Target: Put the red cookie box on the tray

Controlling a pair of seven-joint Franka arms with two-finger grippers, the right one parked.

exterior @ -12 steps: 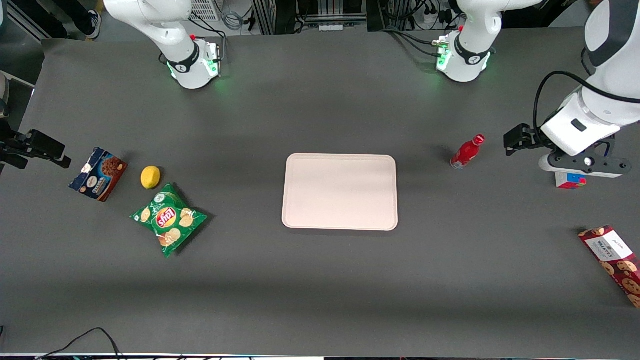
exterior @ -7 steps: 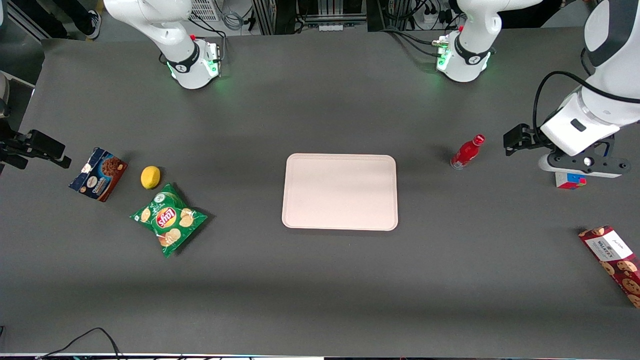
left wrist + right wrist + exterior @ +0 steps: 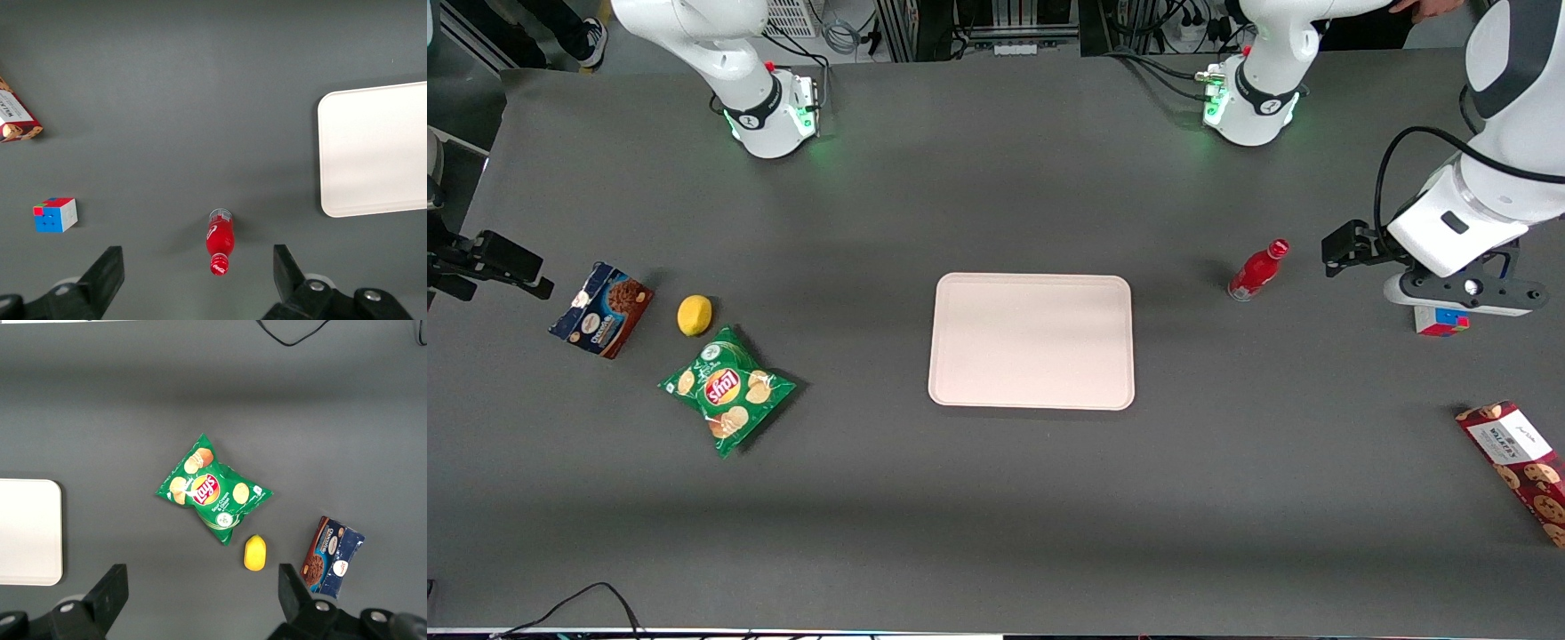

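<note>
- Front view:
- Tool (image 3: 1463, 298) of the left arm hangs above the desk (image 3: 996, 498) at the working arm's end, right over a coloured puzzle cube (image 3: 1440, 321).
- From this view I cannot tell how far its fingers are spread.
- The red cookie box (image 3: 1516, 467) lies flat on the desk, nearer to the front camera than the tool and well apart from it, its white label at the end toward the tool.
- The tray (image 3: 1032, 341) lies flat mid-desk, nothing on it, well apart from the box.
- A red bottle (image 3: 1257, 270) lies on the desk between the tray and the tool.
- Toward the parked arm's end lie a green chip bag (image 3: 727, 389), a lemon (image 3: 695, 315) and a blue-and-brown cookie box (image 3: 602, 308).
- Left wrist view:
- The tool's two fingers (image 3: 107, 273) stand wide apart with nothing between them.
- The red bottle (image 3: 220, 243) lies on its side under the gap between the fingers.
- The cube (image 3: 55, 214) sits near it on the desk.
- Only one end of the red cookie box (image 3: 15, 119) shows at the frame's edge; part of the tray (image 3: 373, 148) is visible too.
- Right wrist view:
- The chip bag (image 3: 212, 491), the lemon (image 3: 255, 553) and the blue-and-brown box (image 3: 332, 557) lie close together; one end of the tray (image 3: 30, 531) shows.
</note>
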